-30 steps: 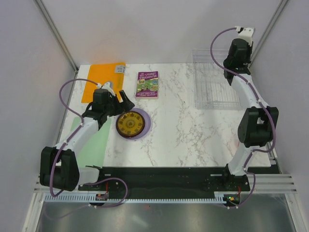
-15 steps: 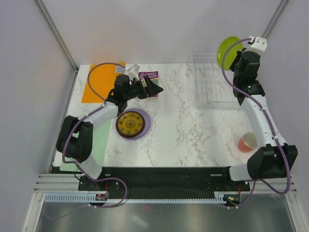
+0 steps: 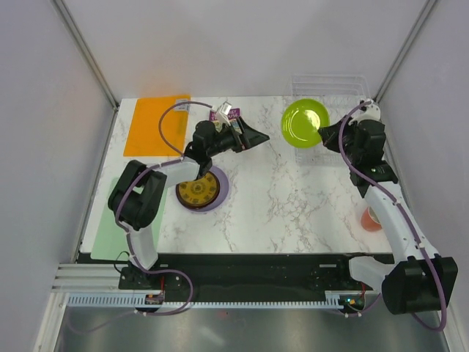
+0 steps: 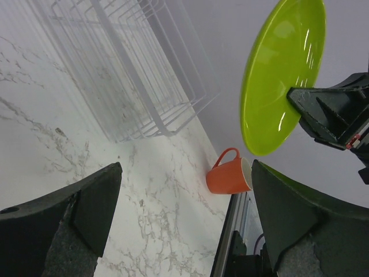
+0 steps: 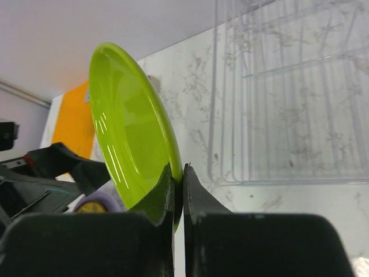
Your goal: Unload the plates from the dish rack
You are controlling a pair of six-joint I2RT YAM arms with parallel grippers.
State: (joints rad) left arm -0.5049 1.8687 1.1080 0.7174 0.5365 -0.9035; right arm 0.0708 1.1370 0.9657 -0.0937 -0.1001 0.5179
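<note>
Gripping the lime-green plate by its rim, my right hand has both fingers pinched shut on the edge, one on each face. The plate is held roughly flat in the air, clear of the table, with its hollow side turned up. It hangs over the left side of the dish rack, which sits in the far right corner of the table. In the right wrist view the rack's thin grid walls and floor lie behind and to the right of the plate, and the plate is not touching them.

My left hand is held above the middle of the far half of the table, its fingers spread wide apart and gripping nothing. It points across towards the right edge, facing the green plate and the rack.

The yellow patterned plate lies flat on top of the lavender plate, left of the table's middle, just under my left forearm. An orange cup stands upright near the right edge, partly hidden by my right arm in the overhead view. An orange mat covers the far left corner, a pale green mat lies along the left edge, and a book shows only a sliver behind my left wrist
</note>
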